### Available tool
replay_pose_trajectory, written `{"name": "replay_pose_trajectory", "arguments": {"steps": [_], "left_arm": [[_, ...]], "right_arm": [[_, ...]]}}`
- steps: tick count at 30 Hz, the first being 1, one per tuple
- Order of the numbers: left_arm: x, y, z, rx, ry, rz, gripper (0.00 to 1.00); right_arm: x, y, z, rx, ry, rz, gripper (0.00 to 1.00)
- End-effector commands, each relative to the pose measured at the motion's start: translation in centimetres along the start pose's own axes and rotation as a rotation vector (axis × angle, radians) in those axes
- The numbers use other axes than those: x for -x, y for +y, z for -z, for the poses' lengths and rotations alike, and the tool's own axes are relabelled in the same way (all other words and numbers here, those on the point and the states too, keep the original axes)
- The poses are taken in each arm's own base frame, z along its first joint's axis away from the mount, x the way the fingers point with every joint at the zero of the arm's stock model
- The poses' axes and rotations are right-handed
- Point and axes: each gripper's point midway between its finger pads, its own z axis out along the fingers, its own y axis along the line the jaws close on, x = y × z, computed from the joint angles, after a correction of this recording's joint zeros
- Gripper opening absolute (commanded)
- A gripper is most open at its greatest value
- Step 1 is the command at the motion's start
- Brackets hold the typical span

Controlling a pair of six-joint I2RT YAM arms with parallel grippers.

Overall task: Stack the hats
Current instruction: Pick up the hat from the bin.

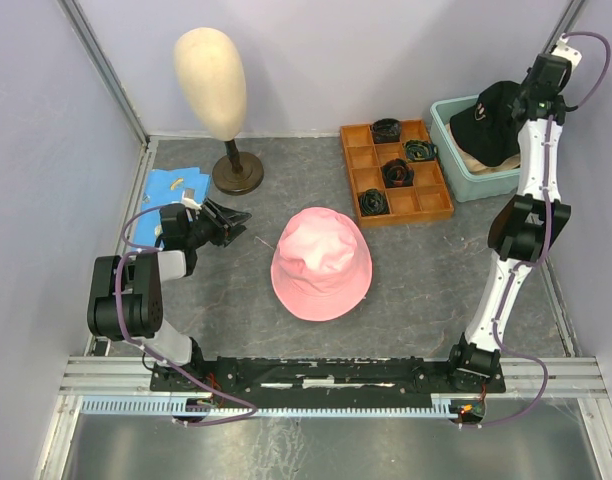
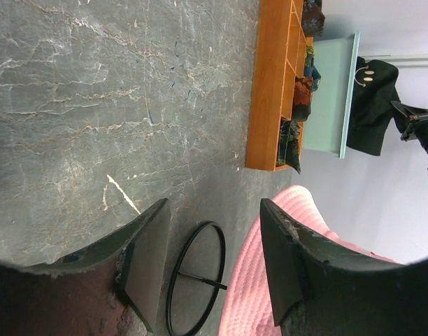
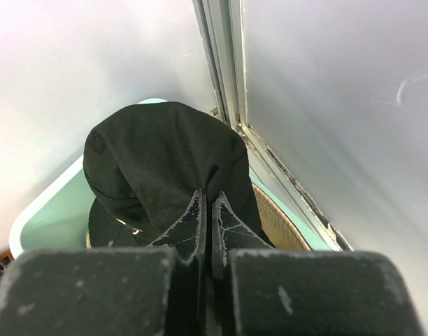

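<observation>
Black cap (image 3: 158, 154) | right pincer (image 3: 208, 201) clamped on it | left pincer (image 2: 214, 210) half open

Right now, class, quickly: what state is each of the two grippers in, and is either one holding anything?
Left gripper: open, holding nothing.
Right gripper: shut on the black cap, over the teal tub.

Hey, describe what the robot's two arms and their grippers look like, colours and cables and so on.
The left arm and right arm are both white links joined by bulky black joint housings, with a purple cable looping along each. The left gripper and right gripper are black, each with two flat, tapering fingers scuffed grey at the edges. No readable markings show.
</observation>
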Motion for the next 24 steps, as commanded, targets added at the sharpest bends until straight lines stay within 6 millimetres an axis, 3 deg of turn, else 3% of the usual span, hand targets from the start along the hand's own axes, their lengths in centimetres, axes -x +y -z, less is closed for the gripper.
{"name": "replay_pose_trajectory", "arguments": {"steps": [1, 9, 15, 19, 24], "left_arm": [[0.5, -1.8, 0.0, -0.053, -0.004, -0.040, 0.60], [0.5, -3.4, 0.8, -0.089, -0.009, -0.069, 0.60], [0.5, -5.3, 2.0, -0.124, -0.015, -0.106, 0.60], [0.1, -6.5, 3.0, -0.138, -0.011, -0.142, 0.60], [-0.9, -8.0, 4.8, -0.165, 0.005, -0.175, 0.60]], "right_arm": [[7.5, 1.3, 5.3, 0.081, -0.139, -0.074, 0.00], [14.0, 3.1, 12.1, 0.227, -0.257, -0.174, 0.00], [18.1, 5.1, 19.6, 0.395, -0.301, -0.304, 0.00], [19.2, 6.7, 24.9, 0.515, -0.299, -0.376, 0.00], [19.0, 8.8, 30.6, 0.644, -0.238, -0.451, 0.00]]}}
